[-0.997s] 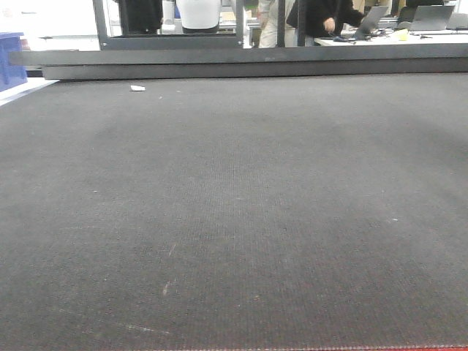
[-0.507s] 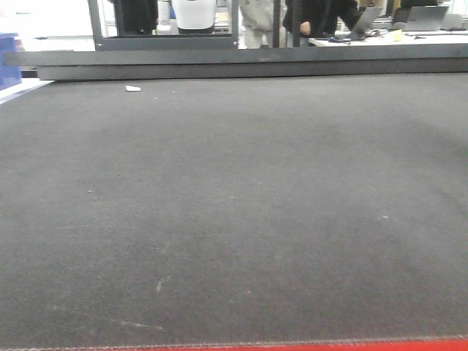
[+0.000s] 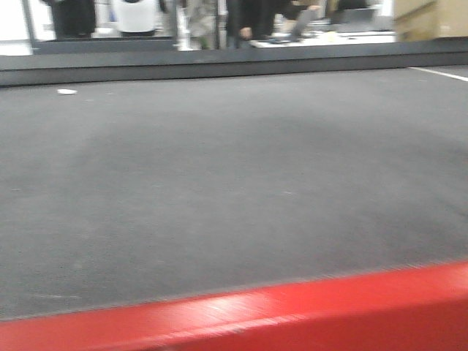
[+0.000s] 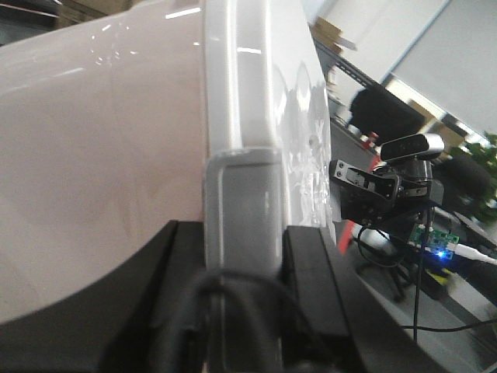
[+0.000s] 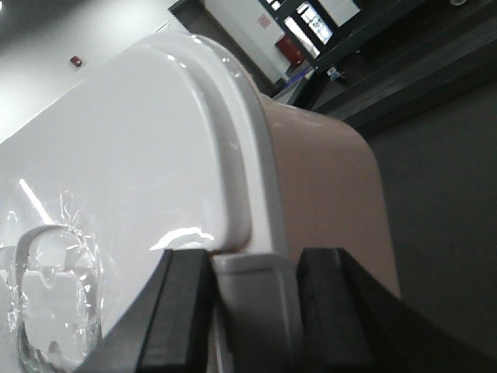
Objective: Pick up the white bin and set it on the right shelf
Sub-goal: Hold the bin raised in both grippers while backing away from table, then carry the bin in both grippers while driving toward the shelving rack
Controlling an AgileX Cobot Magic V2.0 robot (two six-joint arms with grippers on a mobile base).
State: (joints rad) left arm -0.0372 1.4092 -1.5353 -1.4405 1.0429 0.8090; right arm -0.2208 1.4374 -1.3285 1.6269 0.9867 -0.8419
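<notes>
We hold the bin [image 4: 101,155] off the mat [image 5: 443,194] lying to its right, our left gripper [image 4: 242,242] and right gripper [image 5: 252,268] each clamped on its rim.

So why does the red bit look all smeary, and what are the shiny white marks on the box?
Front-facing view: the whole picture is blurred, probably from camera motion, so the red edge smears and carries a pale glare patch. Left wrist view: light glints in streaks on the white bin. Right wrist view: a bright reflection on its lid.
</notes>
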